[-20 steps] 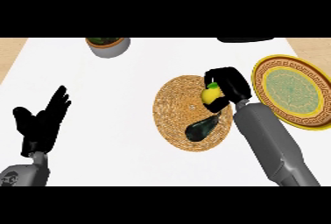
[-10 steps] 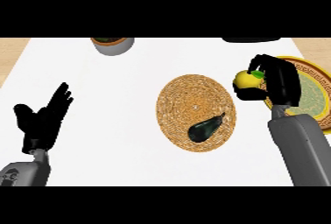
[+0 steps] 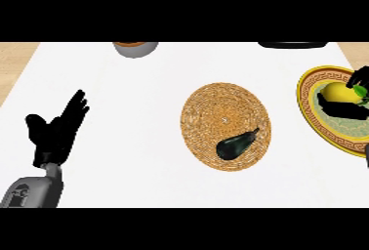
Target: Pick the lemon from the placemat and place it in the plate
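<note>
Head view of white worktop [image 3: 144,97]: right hand [image 3: 344,108], at the right edge, is curled round the lemon [image 3: 334,91] and holds it over the yellow-rimmed plate [image 3: 305,93]; whether the lemon touches the plate cannot be told. Woven round placemat [image 3: 216,107] lies mid-worktop, apart from the plate, with a dark aubergine [image 3: 236,144] on its lower right part. Left hand [image 3: 54,132] rests open at the left, fingers up, and a grey pot [image 3: 134,48] stands at the far edge.
</note>
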Controlling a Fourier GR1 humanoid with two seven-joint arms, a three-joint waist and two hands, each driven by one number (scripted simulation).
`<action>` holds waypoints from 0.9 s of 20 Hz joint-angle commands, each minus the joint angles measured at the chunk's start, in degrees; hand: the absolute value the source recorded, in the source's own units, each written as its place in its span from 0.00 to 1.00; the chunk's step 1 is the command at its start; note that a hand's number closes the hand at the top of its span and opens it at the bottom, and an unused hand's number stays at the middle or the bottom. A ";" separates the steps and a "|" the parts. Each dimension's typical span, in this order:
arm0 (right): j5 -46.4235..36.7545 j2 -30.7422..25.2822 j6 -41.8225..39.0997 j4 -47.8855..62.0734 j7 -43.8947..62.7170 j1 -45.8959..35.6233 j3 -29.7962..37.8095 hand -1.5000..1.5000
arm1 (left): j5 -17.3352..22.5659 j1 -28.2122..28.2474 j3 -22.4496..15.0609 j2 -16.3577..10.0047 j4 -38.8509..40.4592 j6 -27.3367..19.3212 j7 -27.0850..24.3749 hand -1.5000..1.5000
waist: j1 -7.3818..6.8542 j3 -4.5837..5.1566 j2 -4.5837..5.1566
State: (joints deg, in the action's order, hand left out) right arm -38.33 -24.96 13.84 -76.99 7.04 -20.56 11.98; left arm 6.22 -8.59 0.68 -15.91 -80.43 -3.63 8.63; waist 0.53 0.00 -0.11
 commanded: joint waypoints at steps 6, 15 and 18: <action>1.50 -9.13 -0.84 20.96 -12.50 -2.42 6.65 1.00 | -0.31 -3.11 1.84 -0.11 5.49 2.53 -2.15 0.50 | -0.73 -0.01 0.45; 6.70 -14.23 -12.89 46.32 -25.48 -11.35 9.37 0.00 | 0.10 -2.40 0.85 -0.26 -2.47 2.79 3.53 0.50 | -2.43 -0.17 0.66; 7.77 -13.54 -9.66 50.24 -33.79 -12.44 10.97 0.00 | -1.74 -1.19 0.32 2.06 0.15 1.26 0.27 0.50 | -1.74 -0.12 0.53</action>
State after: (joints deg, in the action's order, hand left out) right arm -32.02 -37.74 4.30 -33.03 -19.09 -30.66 21.43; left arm 4.70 -10.57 0.82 -14.24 -80.43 -2.72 9.64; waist -1.33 -0.14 0.48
